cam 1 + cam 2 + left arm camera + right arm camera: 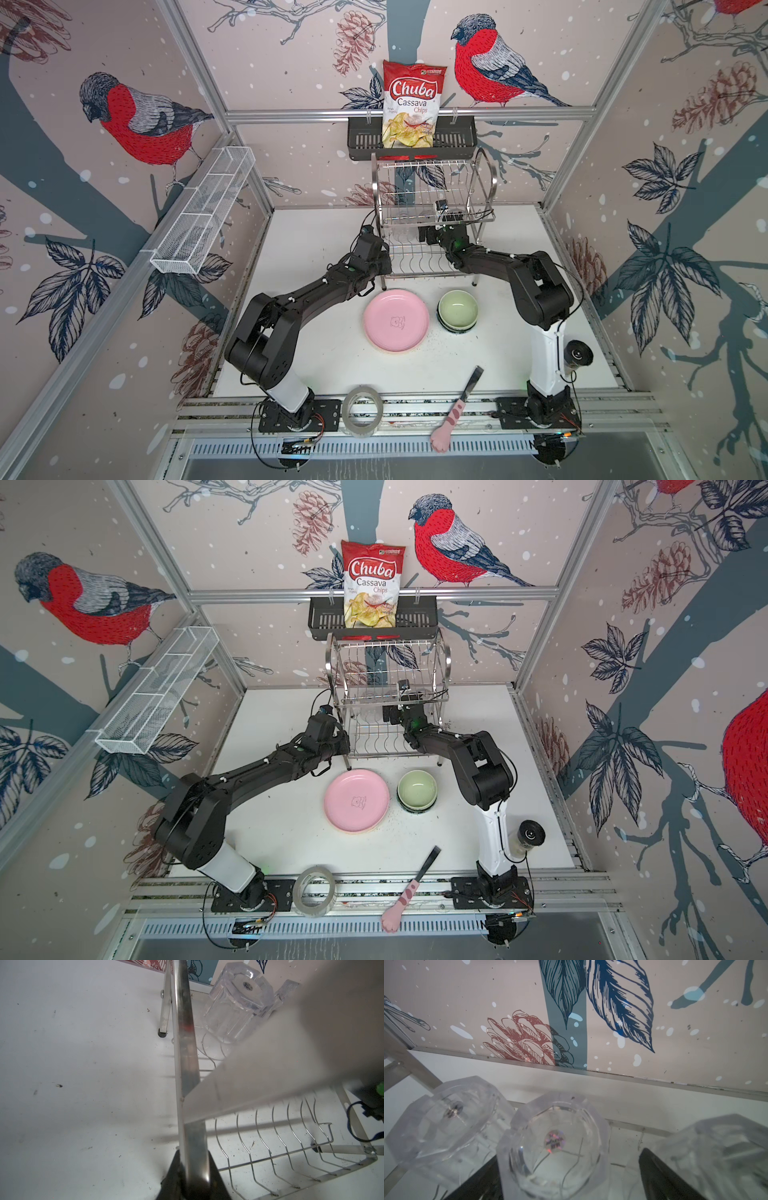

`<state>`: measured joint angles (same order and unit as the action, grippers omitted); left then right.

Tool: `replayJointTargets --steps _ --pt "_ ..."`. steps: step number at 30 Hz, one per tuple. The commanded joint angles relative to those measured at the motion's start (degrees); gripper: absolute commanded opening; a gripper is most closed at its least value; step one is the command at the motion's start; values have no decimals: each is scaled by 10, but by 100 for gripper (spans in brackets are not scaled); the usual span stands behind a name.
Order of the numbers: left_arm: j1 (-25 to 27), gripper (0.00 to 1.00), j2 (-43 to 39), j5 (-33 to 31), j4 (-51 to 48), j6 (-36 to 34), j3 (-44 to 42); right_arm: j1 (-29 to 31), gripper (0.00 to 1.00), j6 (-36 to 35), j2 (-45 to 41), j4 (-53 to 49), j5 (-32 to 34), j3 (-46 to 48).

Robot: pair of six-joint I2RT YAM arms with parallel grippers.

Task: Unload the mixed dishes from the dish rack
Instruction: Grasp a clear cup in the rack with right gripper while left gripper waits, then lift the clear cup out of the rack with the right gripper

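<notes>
The right end effector (pixel 568 1156) is in under the rack's (pixel 415 259) upper shelf, jaws spread wide and gripping nothing. The middle glass (pixel 556 1147) sits dead ahead, framed between those jaws. That is the relation that counts. The glass stands mouth-down on the lower tier, toward 12 o'clock on the desk (pixel 324 365), with its long axis near upright and slightly tilted. The likely call is a short push forward, then a squeeze across the faceted sides.

It's tight, though. One neighbour glass (pixel 444 1118) and a second neighbour (pixel 720 1147) crowd in on either side, and a stray jaw could nudge one.

The left end effector (pixel 193 1180) is clenched on the rack's upright at its 8 o'clock corner, apparently bracing the frame. The right arm is plainly the nearer one.

The right wrist view shows all three glasses crisply, while in both top views they are faint glints behind wire. Only the top views show the plate (pixel 397 320) and bowl (pixel 457 309), already out at the rack's 6 o'clock.
</notes>
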<state>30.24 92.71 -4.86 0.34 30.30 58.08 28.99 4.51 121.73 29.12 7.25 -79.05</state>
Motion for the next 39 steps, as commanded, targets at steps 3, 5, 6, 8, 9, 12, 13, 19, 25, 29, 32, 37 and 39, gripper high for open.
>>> replayJointTargets --steps 3,5,6,8,9,12,13,19,25,29,32,37,39 --pt "4 7 -6 2 -57 3 -23 -2 98 -17 40 18 28 -46" --pt "4 7 -8 0 -58 3 -26 -2 96 -21 52 14 26 -63" --pt "4 7 -8 1 -58 2 -26 -2 95 -22 58 6 25 -74" --pt "4 7 -8 1 -58 2 -25 -3 91 -22 66 -3 20 -89" --pt "4 7 -8 3 -58 0 -24 -3 89 -22 69 -6 15 -94" --pt "4 7 -9 1 -60 -2 -19 -3 83 -22 74 -15 8 -102" --pt "4 7 -9 2 -60 -2 -18 -3 80 -20 73 -18 6 -102" --pt "5 7 -6 6 -60 -3 -12 -3 66 -8 63 -38 -18 -84" --pt "5 7 3 4 -62 2 8 -1 61 2 25 -22 -38 -28" --pt "5 7 13 -3 -70 9 17 1 56 14 -10 -13 -68 10" --pt "5 7 24 -4 -75 13 26 2 51 34 -31 -10 -100 34" --pt "5 7 34 -6 -77 19 36 7 46 75 -63 0 -144 70" --pt "5 7 37 -7 -79 20 38 10 45 93 -75 5 -157 82"
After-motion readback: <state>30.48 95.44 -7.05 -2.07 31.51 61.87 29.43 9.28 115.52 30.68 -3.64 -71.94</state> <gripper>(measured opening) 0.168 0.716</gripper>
